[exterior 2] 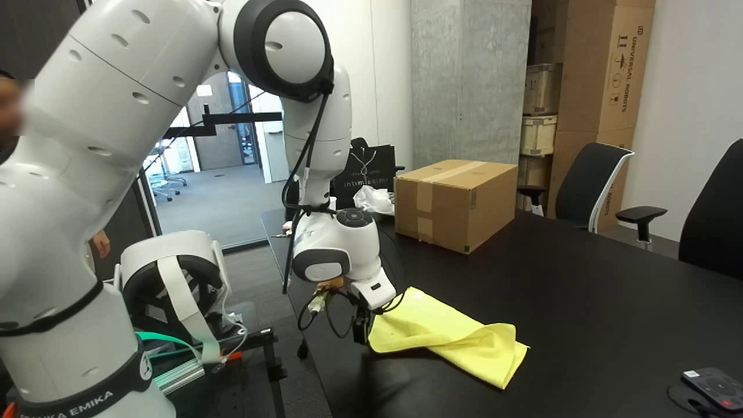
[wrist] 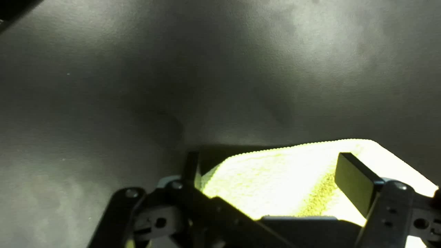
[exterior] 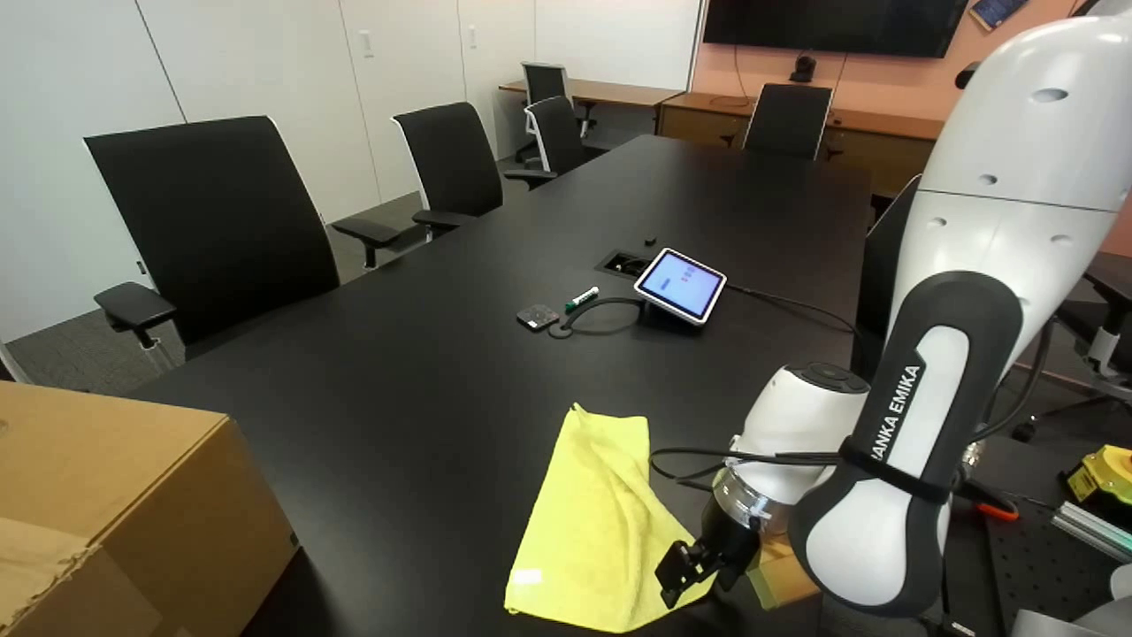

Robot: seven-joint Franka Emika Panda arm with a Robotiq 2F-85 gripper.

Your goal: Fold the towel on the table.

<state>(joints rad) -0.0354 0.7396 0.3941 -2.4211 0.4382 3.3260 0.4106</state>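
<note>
In the wrist view the gripper (wrist: 274, 174) covers the low part of the towel (wrist: 293, 182), and much of the towel is too bright to see well. In an exterior view the box (exterior: 195, 522) is cut off at the side; in an exterior view a blurry person (exterior 2: 8, 110) is mostly behind the robot arm (exterior 2: 145, 87). The towel lies wrinkled on the table (exterior: 424, 380). The jaws are wide apart, and the towel's edge runs between them. I cannot tell if the fingers (wrist: 353, 182) touch it.
</note>
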